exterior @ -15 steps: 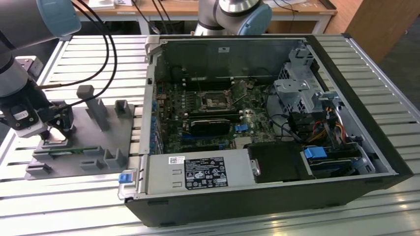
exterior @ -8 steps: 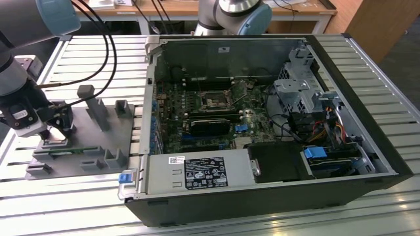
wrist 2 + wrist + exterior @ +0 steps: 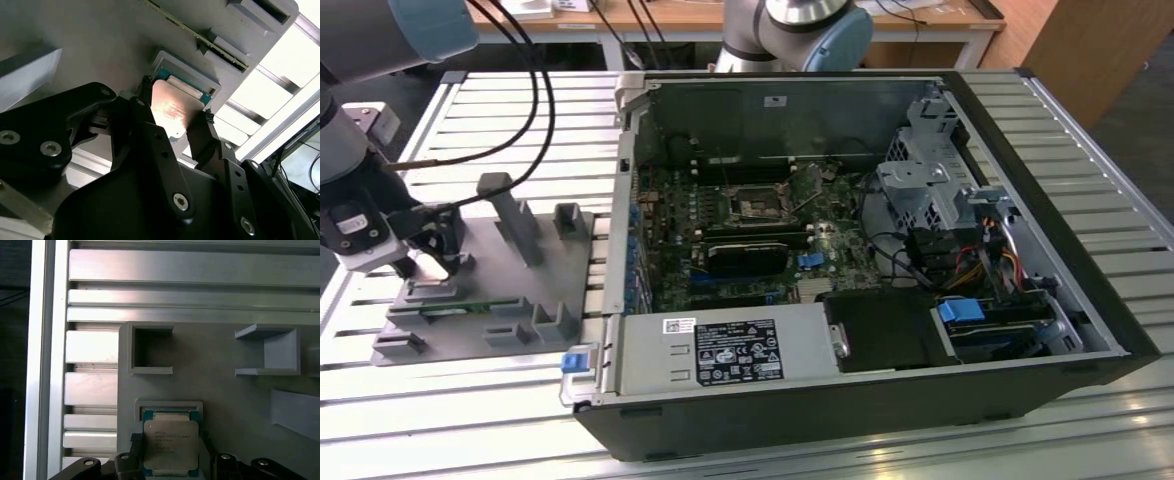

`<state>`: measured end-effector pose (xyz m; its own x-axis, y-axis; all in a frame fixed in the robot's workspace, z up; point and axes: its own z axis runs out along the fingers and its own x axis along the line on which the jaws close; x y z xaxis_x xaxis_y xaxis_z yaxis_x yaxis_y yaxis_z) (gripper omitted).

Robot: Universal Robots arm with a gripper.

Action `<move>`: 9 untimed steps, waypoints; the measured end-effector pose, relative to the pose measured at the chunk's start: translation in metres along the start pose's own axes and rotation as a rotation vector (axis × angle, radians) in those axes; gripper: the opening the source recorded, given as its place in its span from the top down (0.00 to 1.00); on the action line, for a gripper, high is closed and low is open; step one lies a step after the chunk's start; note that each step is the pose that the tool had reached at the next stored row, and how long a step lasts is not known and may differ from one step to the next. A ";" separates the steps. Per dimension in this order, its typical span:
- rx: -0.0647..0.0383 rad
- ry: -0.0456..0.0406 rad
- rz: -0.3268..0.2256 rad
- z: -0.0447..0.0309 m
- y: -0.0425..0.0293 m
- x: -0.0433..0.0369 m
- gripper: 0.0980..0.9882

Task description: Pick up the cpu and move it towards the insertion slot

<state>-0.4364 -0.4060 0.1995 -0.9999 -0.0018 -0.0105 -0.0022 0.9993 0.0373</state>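
Note:
The cpu [image 3: 170,107] is a flat square chip with a pale silver top. It lies in a shallow framed recess of the grey plastic block [image 3: 507,310], and its top also shows in the first wrist view [image 3: 170,440]. My gripper [image 3: 175,102] is down over it, its black fingers [image 3: 202,135] pressed against two opposite edges of the chip. In the exterior view my gripper [image 3: 427,262] stands over the block at the far left. The insertion slot [image 3: 758,203], a dark square socket in a silver frame, sits on the motherboard inside the open computer case [image 3: 1067,260], far from my gripper.
The grey block carries upright posts [image 3: 520,225] and a narrow green strip [image 3: 447,308] near my gripper. An open rectangular pocket [image 3: 150,350] lies just beyond the cpu's recess. The slatted metal table [image 3: 480,110] runs under everything. A second robot arm's base [image 3: 794,35] stands behind the case.

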 end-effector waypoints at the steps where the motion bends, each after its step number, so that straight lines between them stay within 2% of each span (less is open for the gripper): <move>1: 0.000 0.0000 0.000 -0.0018 0.0001 0.0000 0.52; 9: 0.000 0.0000 0.000 -0.0112 0.0004 -0.0002 0.52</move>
<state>-0.4364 -0.4060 0.2107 -0.9999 -0.0018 -0.0105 -0.0022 0.9993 0.0373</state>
